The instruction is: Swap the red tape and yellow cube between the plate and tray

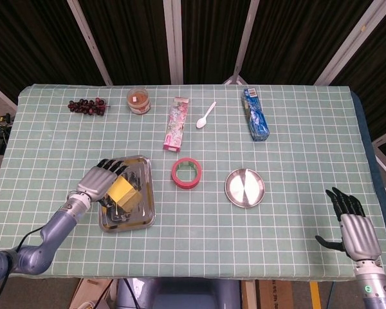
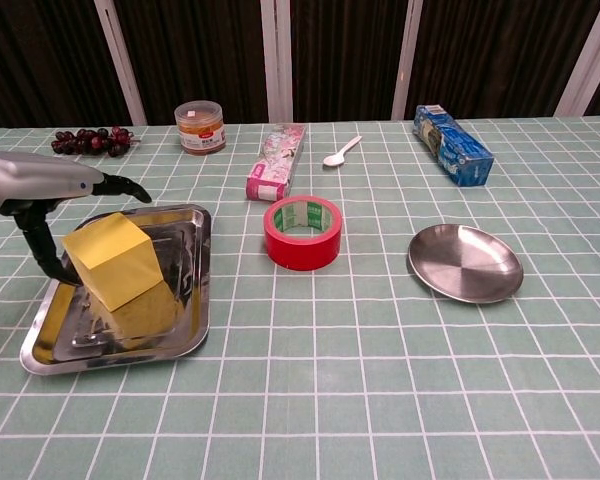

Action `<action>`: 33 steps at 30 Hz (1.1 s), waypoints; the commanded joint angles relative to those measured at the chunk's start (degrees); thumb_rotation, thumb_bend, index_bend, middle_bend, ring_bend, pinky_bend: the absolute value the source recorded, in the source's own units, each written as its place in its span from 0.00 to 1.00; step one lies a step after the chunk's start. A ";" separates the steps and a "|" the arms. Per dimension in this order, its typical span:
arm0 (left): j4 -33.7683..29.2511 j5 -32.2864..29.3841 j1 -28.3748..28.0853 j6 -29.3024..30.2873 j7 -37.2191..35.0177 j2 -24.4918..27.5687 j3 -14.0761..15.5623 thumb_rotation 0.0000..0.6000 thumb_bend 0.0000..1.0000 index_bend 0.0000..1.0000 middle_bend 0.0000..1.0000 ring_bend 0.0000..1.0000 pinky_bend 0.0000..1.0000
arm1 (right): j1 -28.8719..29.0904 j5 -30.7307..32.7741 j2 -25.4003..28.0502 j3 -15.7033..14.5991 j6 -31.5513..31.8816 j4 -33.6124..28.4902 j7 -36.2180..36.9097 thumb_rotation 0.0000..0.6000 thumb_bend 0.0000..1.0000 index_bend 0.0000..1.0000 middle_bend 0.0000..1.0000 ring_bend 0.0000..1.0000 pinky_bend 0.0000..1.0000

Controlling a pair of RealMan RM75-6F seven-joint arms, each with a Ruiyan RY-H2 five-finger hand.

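We see the yellow cube (image 2: 112, 261) sitting in the tray (image 2: 187, 335). Our left hand (image 1: 101, 181) spreads open around it, gripping nothing. It looks light and rigid; we judge opposite flat faces the best hold.
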 commanded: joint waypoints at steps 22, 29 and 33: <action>2.91 13.54 0.77 3.93 -9.25 -0.95 0.55 1.00 0.37 0.23 0.33 0.23 0.25 | -2.70 -0.72 -1.47 4.51 -2.25 0.79 0.79 1.00 0.16 0.05 0.00 0.05 0.01; -0.57 23.92 1.88 9.03 -22.00 0.08 -2.31 1.00 0.36 0.24 0.31 0.22 0.25 | -3.28 -0.48 -1.49 5.53 -2.82 1.06 0.84 1.00 0.16 0.05 0.00 0.05 0.01; -1.10 27.57 0.31 8.97 -25.13 -1.65 -3.19 1.00 0.36 0.24 0.31 0.22 0.25 | -3.51 -0.23 -1.49 6.15 -3.21 1.32 0.84 1.00 0.16 0.05 0.00 0.05 0.01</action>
